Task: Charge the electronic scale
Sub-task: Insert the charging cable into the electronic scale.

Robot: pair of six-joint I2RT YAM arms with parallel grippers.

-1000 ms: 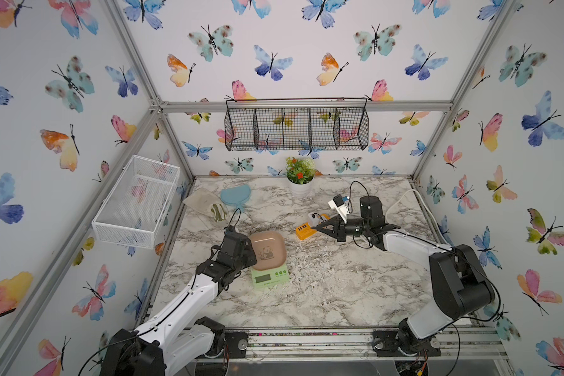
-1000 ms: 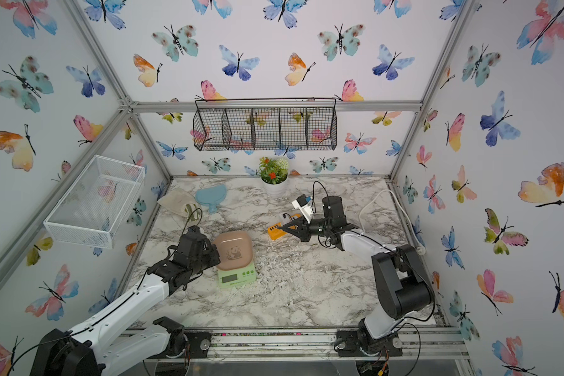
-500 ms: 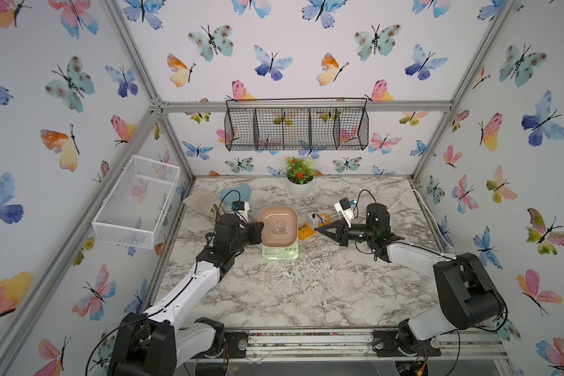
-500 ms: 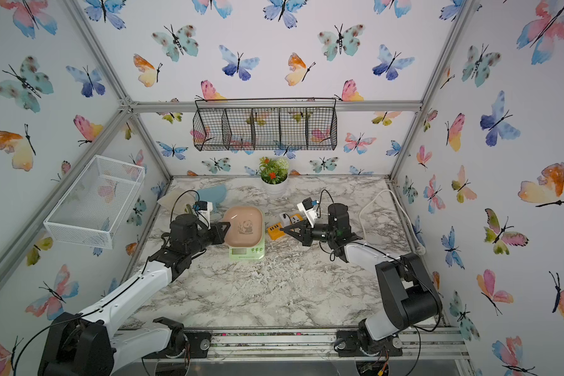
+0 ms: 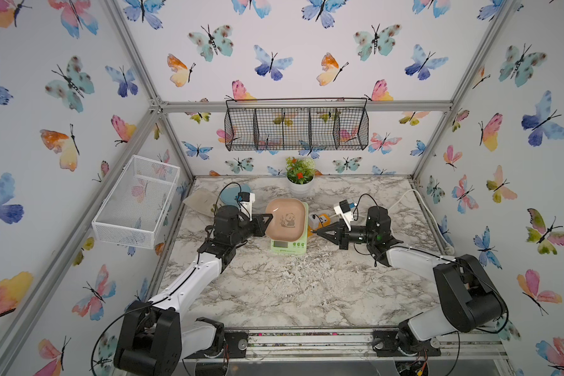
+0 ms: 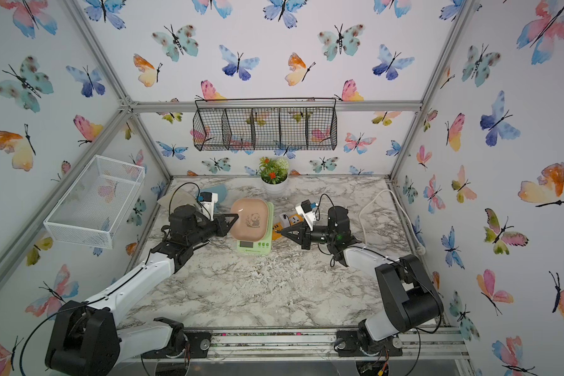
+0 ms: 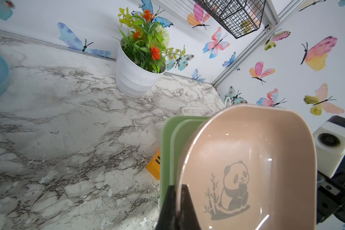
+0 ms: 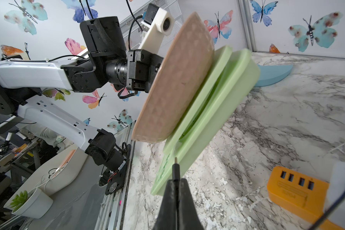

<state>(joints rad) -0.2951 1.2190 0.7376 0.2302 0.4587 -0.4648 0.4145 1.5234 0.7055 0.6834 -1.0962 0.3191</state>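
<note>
The electronic scale (image 5: 288,244) is pale green with a beige-pink panda tray (image 5: 287,216). It is tilted over the middle of the marble table in both top views (image 6: 254,244). My left gripper (image 5: 269,217) (image 6: 235,217) is shut on the tray's left rim, which is clamped between its fingertips in the left wrist view (image 7: 177,187). My right gripper (image 5: 318,231) (image 6: 282,231) is shut on a black cable plug (image 8: 175,169). The plug tip points at the scale's green side edge (image 8: 207,111), a short gap away. The plug's black cable (image 8: 337,201) trails back past the right gripper (image 8: 175,180).
An orange power strip (image 5: 323,222) (image 8: 295,191) with a white charger cube (image 5: 314,219) lies just right of the scale. Behind stand a white plant pot (image 5: 300,186), a blue dish (image 5: 232,195) and a beige cloth (image 5: 202,201). A white cord (image 5: 407,198) runs along the right.
My left gripper has carried the scale from the front left up, back and rightward to the table's middle, tilting it. My right gripper with the plug has shifted slightly and now faces the scale's side.
</note>
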